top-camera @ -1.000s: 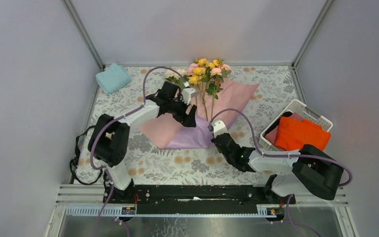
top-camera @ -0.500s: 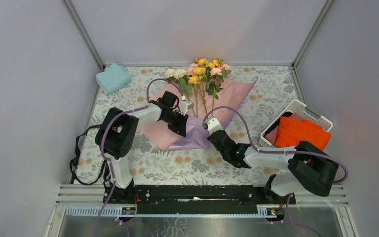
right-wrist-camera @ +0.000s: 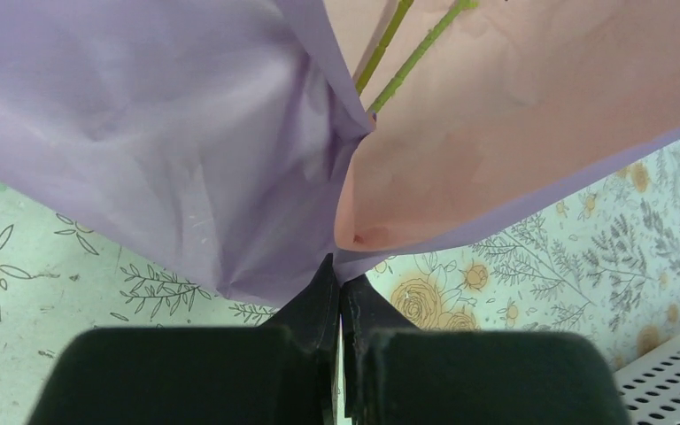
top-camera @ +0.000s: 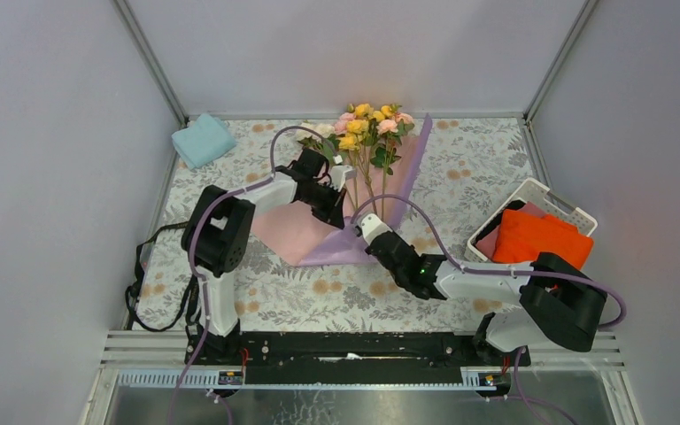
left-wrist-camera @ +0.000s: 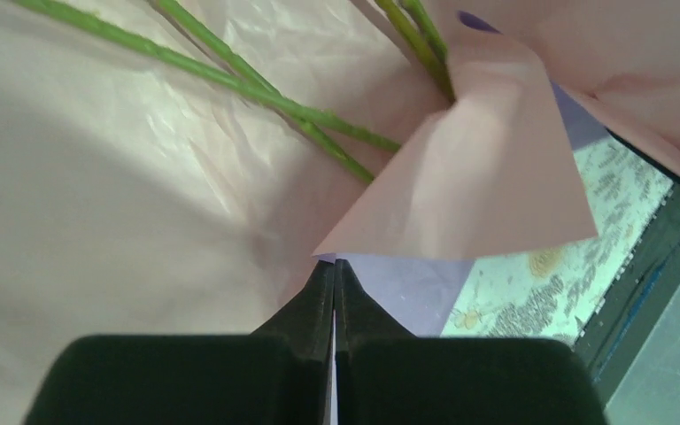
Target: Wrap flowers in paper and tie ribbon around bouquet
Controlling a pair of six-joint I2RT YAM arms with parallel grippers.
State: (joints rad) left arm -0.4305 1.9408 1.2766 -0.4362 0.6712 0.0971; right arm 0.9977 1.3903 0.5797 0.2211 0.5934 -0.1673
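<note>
Clamps left claw (left-wrist-camera: 334, 268) fully shut on a folded corner of the paper (top-camera: 294, 235), just beside the green stems. Pinches right claw (right-wrist-camera: 341, 282) shut as well, on the sheet's near edge, holding its right side raised beside the flowers (top-camera: 368, 124) at far centre. Bends left arm at the elbow, forearm reaching inward; stretches right arm low and leftward over the floral worktop (top-camera: 319, 292).

The top view is evenly, softly lit and sharp, with faint shadows on the counter (top-camera: 319, 297); both wrist views blur the dark jaws along the bottom edge. In the left wrist view the paper (left-wrist-camera: 97, 266) washes out pale at left.
</note>
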